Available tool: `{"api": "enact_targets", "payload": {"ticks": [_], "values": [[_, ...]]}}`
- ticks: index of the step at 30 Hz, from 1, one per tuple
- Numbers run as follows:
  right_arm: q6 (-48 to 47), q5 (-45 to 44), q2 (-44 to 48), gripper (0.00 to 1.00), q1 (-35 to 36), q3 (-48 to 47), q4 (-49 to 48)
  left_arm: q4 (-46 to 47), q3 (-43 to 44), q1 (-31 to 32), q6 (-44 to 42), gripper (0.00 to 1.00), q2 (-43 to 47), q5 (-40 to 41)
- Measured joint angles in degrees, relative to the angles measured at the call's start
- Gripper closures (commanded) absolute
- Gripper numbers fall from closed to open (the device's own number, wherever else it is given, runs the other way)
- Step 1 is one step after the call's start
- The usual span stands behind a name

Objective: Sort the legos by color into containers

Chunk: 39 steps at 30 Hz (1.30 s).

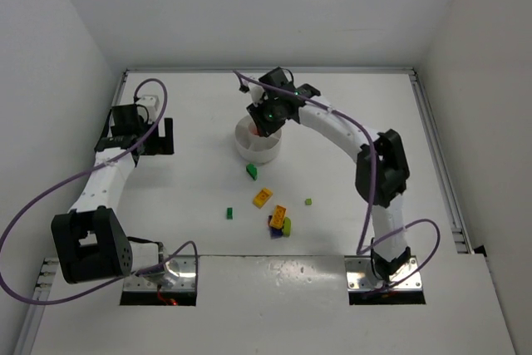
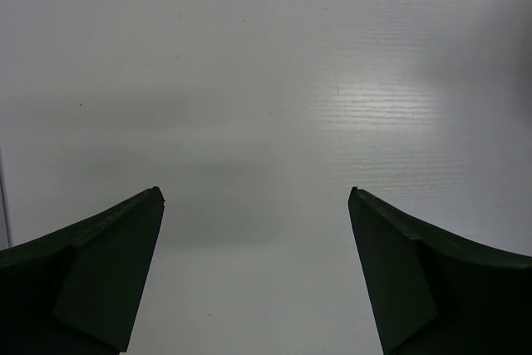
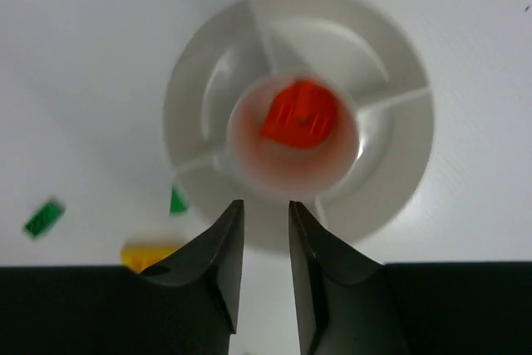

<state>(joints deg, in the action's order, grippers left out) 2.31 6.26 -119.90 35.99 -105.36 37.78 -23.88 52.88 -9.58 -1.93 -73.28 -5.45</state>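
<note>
Gripper of the right arm (image 3: 264,205) hangs above the near rim of the round white dish (image 3: 193,64). Its fingers are nearly together with a narrow gap, nothing between them. Wrist view: one red-orange brick (image 3: 299,114) lies in the dish's small centre well, just beyond the fingertips. The dish sits at the far middle of the counter (image 1: 166,197).

The other legos lie loose on the counter, on the near side of the dish:
- dark green brick (image 1: 251,171) just near of the dish
- yellow-orange brick (image 1: 263,197) a bit nearer
- tiny lime bit (image 1: 308,202) to its right
- small green bit (image 1: 229,214) to its left
- nearest of all, a tight cluster of an orange brick (image 1: 278,215), a dark purple piece (image 1: 274,224) and a lime piece (image 1: 287,226), touching or stacked, cannot tell which

Left gripper (image 2: 258,197) is at the far left, well apart from the dish and the bricks. It is spread wide and empty, with only bare counter under it.
</note>
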Motion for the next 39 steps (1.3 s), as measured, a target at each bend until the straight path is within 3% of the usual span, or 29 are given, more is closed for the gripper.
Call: {"api": "enact_targets", "payload": {"ticks": [8, 16, 19, 27, 39], "values": [[-11.76, 16.02, 22.86, 0.73, 1.84, 22.05, 4.61, 0.87, -0.07, 0.0, 0.11, 0.0, 0.46, -1.92], [-18.38, 19.52, 20.0, 0.7, 11.13, 41.86, 5.66, 1.25, -1.11, 0.24, -0.83, 0.0, 3.72, -5.57], [-19.02, 18.82, 18.78, 0.76, 13.35, 43.25, 5.51, 1.2, -2.19, 1.38, -1.88, 0.0, 5.99, -5.84], [-18.75, 16.04, 15.23, 0.77, 18.4, 43.43, 1.09, 1.22, -2.6, 4.74, -2.99, 0.0, 7.45, -5.03], [-14.12, 11.69, 9.14, 0.65, 22.75, 37.97, -3.8, 1.29, -2.6, 4.74, -3.37, 0.0, 7.45, -2.86]]}}
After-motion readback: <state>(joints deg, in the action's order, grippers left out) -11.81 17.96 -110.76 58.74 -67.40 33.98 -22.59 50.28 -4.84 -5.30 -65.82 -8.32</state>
